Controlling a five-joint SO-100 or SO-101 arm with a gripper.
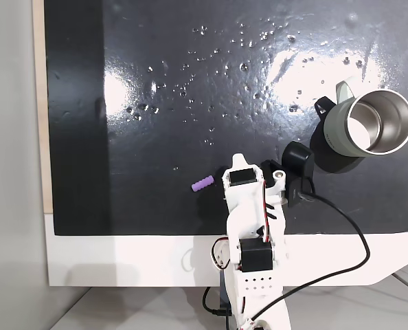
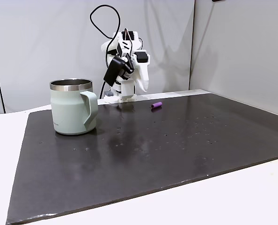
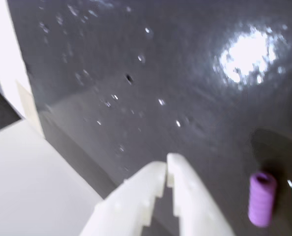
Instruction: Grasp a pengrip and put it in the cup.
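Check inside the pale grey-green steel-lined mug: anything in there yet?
The pale grey-green steel-lined mug shows only bare shiny steel inside in the fixed view from above. The small purple ribbed pengrip lies on the black mat. The mug's near inner wall is hidden.

No text, label, brand, number or sign is legible on anything in these views.

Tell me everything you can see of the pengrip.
The pengrip is a tiny light-purple ribbed cylinder, rubbery-looking, with one open end showing in the wrist view. It lies on its side on the dark mat, near the arm's base, far from the cup. Nothing touches it; the gripper, shut and empty, is beside it.
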